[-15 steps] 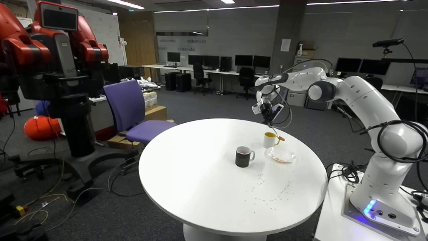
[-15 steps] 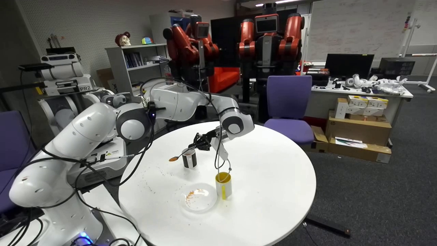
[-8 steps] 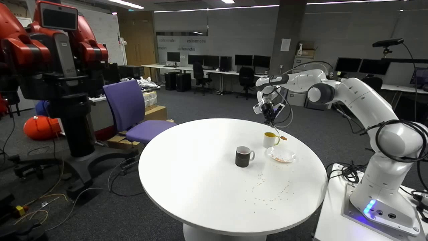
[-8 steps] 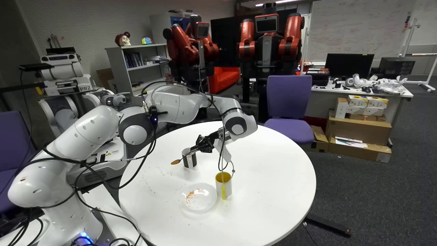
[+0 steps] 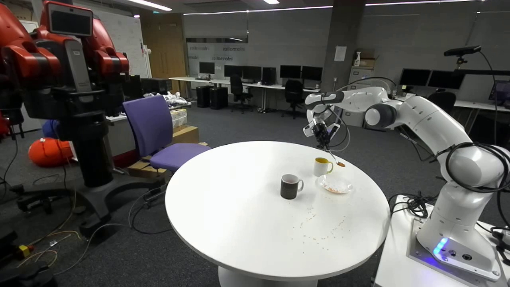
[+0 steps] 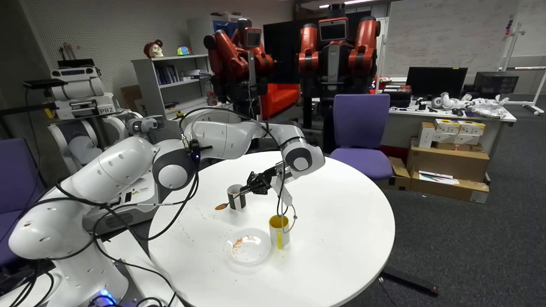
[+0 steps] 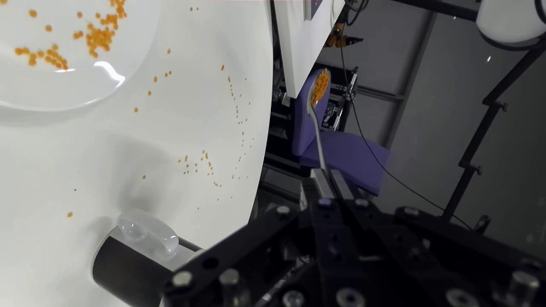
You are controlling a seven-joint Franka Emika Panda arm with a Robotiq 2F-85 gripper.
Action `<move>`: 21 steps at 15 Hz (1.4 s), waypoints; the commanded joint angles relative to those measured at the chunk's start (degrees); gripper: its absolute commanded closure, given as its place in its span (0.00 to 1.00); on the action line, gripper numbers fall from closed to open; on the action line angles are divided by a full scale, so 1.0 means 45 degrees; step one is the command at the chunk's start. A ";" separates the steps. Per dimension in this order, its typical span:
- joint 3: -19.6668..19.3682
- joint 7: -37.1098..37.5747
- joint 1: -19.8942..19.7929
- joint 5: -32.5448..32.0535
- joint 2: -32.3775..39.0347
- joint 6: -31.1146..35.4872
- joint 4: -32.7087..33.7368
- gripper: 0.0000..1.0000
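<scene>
A metal spoon [image 7: 317,132] is gripped by its handle in the jaws, which are closed tightly on it. It is held in the air over the table [image 6: 332,221], with its bowl pointed away from the jaws. The bowl is filled with small orange grains [image 7: 320,87] and, in the wrist view, is seen against a purple chair [image 7: 341,149]. More orange grains are gathered in a shallow pale plate [image 6: 256,253], and others are scattered loosely on the table. Just beside the plate, a white mug [image 5: 320,169] with a yellow interior and yellow handle is stood upright; whether the two touch cannot be told. A black mug [image 5: 289,187] with a pale handle is also stood upright, apart from the plate. Beyond the table, red robots [image 6: 335,55] and cardboard boxes [image 6: 448,164] are seen in an exterior view.
</scene>
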 commanded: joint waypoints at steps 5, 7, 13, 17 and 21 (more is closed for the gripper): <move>0.0096 -0.0015 -0.0315 -0.0540 0.0969 -0.1307 0.1850 0.99; 0.0076 -0.0092 -0.0330 -0.0605 0.1093 -0.1427 0.2039 0.99; 0.0002 -0.0378 -0.0311 -0.1183 0.1324 -0.1814 0.2393 0.99; -0.0004 -0.0543 -0.0318 -0.1618 0.1494 -0.1755 0.2701 0.99; -0.0022 -0.0762 -0.0368 -0.1822 0.1551 -0.1348 0.2913 0.99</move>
